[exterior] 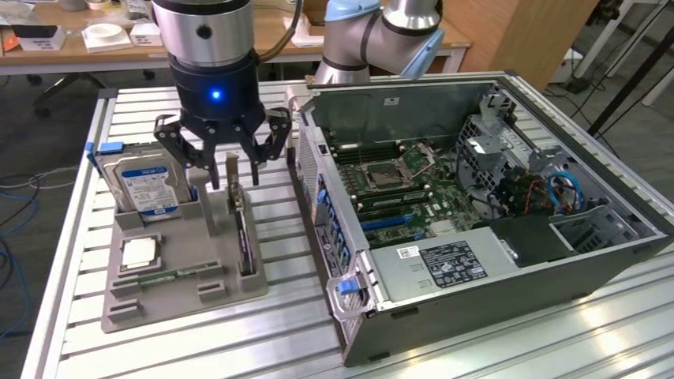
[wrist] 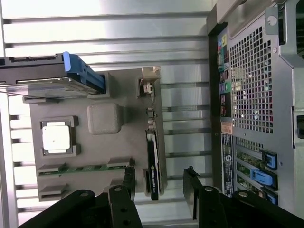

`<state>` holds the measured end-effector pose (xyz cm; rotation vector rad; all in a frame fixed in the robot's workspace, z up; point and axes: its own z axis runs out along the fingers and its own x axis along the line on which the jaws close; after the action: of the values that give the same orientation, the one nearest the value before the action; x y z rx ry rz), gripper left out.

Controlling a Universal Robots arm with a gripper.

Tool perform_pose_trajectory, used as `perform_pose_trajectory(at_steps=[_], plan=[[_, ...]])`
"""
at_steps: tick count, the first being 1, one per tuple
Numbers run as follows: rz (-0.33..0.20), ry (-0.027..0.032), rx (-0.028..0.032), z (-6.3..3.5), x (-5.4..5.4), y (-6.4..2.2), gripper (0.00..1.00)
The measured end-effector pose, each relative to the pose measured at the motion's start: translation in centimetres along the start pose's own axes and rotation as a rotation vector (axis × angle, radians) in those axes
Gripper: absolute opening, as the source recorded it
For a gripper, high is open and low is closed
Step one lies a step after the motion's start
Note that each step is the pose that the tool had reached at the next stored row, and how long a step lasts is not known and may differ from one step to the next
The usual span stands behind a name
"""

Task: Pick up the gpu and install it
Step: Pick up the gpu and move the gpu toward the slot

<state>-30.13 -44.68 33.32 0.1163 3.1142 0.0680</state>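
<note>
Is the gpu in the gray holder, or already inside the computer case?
In the holder: the gpu stands on its edge in a slot of the gray holder, outside the computer case.

light: bright, even, overhead | glare: white streaks on slatted table [exterior: 589, 328] | shadows: soft, inside computer case [exterior: 474, 316]

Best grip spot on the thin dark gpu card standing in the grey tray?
Its upper long edge, from straight above, one finger per flat face. The thin dark circuit card stands on edge in a slot of the grey tray, so its top edge stands free. The open gripper hangs over it.
</note>
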Motion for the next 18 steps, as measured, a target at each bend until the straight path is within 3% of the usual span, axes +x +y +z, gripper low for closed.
perform_pose_trajectory(at_steps=[18], plan=[[0.0,0.0,0.0,0.59,0.01,-0.03,0.53]])
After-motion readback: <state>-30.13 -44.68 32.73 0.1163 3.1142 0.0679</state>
